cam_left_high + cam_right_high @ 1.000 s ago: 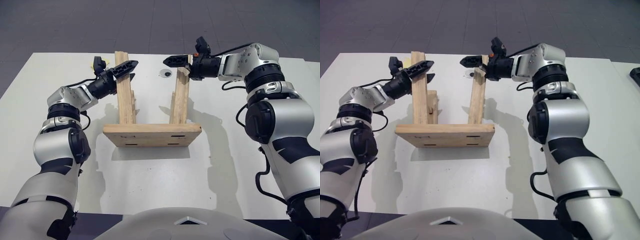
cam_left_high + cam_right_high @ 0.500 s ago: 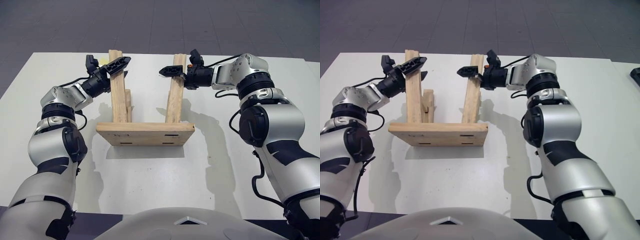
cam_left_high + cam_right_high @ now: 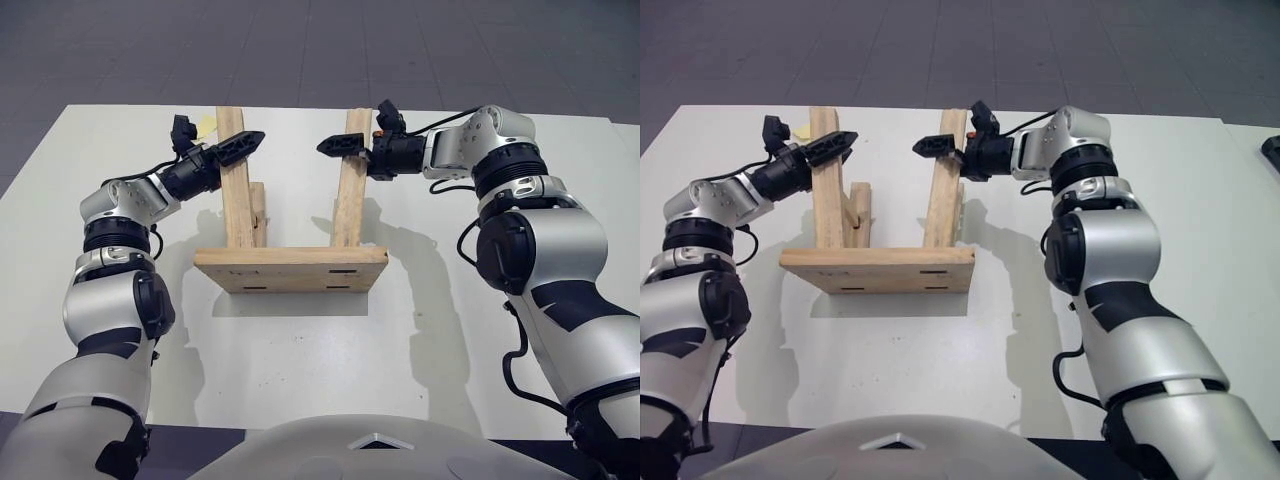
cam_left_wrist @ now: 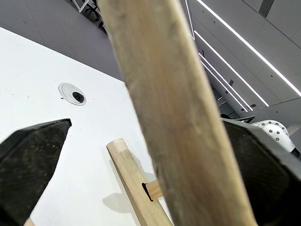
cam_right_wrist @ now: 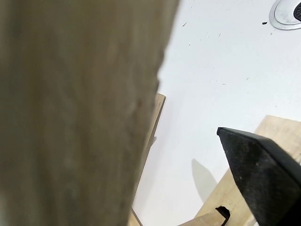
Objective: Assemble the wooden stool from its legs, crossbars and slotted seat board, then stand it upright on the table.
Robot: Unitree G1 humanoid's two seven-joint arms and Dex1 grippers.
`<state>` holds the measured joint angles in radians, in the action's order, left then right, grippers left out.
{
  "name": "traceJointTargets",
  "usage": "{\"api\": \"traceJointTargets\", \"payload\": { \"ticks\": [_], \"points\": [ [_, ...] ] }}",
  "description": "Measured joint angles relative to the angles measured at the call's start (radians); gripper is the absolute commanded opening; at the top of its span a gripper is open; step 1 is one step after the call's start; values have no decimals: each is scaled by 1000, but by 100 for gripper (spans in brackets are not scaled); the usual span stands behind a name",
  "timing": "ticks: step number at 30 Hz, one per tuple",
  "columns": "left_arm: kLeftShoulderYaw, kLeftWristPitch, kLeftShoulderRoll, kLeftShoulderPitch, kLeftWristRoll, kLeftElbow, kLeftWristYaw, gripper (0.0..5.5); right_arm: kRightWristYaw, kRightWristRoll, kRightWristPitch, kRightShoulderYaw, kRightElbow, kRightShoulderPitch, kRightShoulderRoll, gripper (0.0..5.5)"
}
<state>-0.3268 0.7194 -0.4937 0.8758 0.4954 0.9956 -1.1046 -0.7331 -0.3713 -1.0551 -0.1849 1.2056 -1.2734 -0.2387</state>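
The white bench carried the pale wooden stool, assembled and lying on its side mid-bench, legs toward the far edge. The left jaws stood parted astride the left leg, the right jaws astride the right leg, likely to lever it upright. Over the last second it had slid slightly toward the left edge.

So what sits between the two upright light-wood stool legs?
Mostly bare white table; only a shorter wooden piece close beside the left leg, seen in both eye views.
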Motion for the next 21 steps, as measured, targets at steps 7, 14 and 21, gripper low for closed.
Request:
{"api": "traceJointTargets", "payload": {
  "ticks": [7, 14, 21],
  "points": [
    [-35, 0, -70, -32, 1, -17, 9, 540, -6, 13, 0, 3, -7, 0, 2, 538],
    [-248, 38, -330, -154, 104, -59, 0, 540, -16, 23, -14, 2, -11, 1, -4, 538],
    [-702, 4, -556, -324, 346, -59, 91, 540, -20, 16, -34, -14, -40, 26, -34, 538]
  ]
}}
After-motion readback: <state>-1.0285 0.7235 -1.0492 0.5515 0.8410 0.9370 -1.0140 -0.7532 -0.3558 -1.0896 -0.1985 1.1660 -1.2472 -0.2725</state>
